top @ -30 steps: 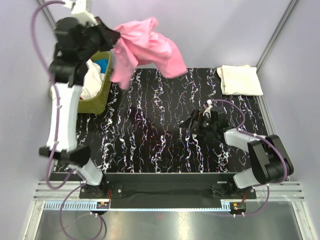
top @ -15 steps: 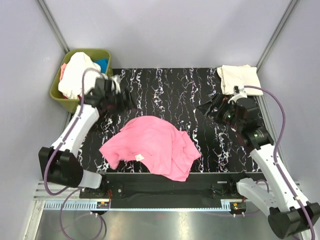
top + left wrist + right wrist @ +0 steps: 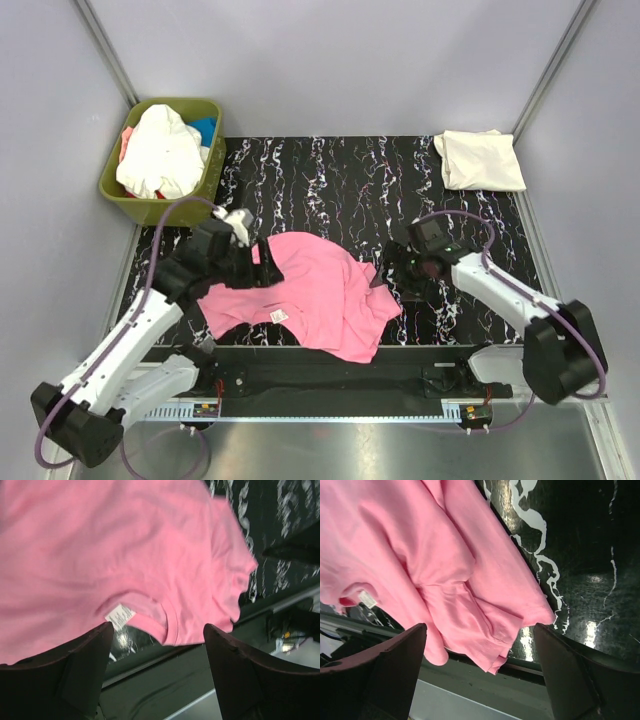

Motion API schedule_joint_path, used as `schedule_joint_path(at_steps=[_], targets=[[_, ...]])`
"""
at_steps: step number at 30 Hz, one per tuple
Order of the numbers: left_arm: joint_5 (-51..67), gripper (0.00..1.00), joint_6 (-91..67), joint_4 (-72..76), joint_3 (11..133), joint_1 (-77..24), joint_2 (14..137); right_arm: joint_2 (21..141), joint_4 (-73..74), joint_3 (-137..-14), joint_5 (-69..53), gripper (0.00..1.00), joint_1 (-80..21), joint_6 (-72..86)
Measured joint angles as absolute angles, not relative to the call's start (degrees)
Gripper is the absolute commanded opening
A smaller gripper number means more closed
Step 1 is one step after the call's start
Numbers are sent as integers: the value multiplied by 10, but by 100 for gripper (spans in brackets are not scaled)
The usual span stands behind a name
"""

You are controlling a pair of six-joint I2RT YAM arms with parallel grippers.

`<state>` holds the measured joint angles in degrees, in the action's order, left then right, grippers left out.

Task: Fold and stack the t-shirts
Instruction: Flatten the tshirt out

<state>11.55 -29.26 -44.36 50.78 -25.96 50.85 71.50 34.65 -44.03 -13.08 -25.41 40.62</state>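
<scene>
At the far left we see an olive-green bin (image 3: 112,188) just off the back corner of the counter (image 3: 340,180). A white t-shirt (image 3: 160,155) is heaped in it, and a blue t-shirt (image 3: 206,128) peeks out behind. Next come our left fingers (image 3: 266,268), hanging over the left side of the pink t-shirt (image 3: 315,290), spread wide and holding nothing. The pink t-shirt lies crumpled and unfolded at the counter's near middle, its white neck label (image 3: 277,316) facing up and its near hem reaching the front edge. Our right fingers (image 3: 398,272) sit low just beside its right edge, also wide apart and empty. In the far-right corner a cream t-shirt (image 3: 480,160) lies folded, well apart from the pink one.
</scene>
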Motion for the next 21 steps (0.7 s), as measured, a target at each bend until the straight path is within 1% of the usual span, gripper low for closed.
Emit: schedule_joint_path(at_steps=[2, 6, 9, 12, 13, 16, 17, 19, 20, 21], targets=[[116, 81, -318, -423, 462, -295, 514, 755, 344, -447, -134, 94, -265, 405], [114, 81, -375, -400, 389, -354, 542, 833, 343, -472, -141, 94, -287, 401], [109, 80, -408, -380, 380, -394, 569, 867, 342, -492, -142, 93, -296, 394], [101, 81, -434, -346, 380, -435, 606, 896, 340, -509, -141, 88, -297, 387], [100, 81, -441, -336, 380, -447, 619, 907, 339, -513, -141, 84, -297, 385], [100, 81, -461, -311, 380, -474, 658, 931, 337, -517, -143, 77, -297, 378], [100, 81, -466, -305, 380, -482, 670, 932, 338, -518, -144, 72, -297, 377], [100, 81, -476, -292, 380, -497, 697, 933, 336, -518, -144, 65, -297, 371], [100, 81, -480, -286, 380, -507, 709, 934, 337, -518, -143, 59, -297, 369], [100, 81, -483, -282, 380, -519, 722, 934, 337, -518, -142, 56, -297, 367]])
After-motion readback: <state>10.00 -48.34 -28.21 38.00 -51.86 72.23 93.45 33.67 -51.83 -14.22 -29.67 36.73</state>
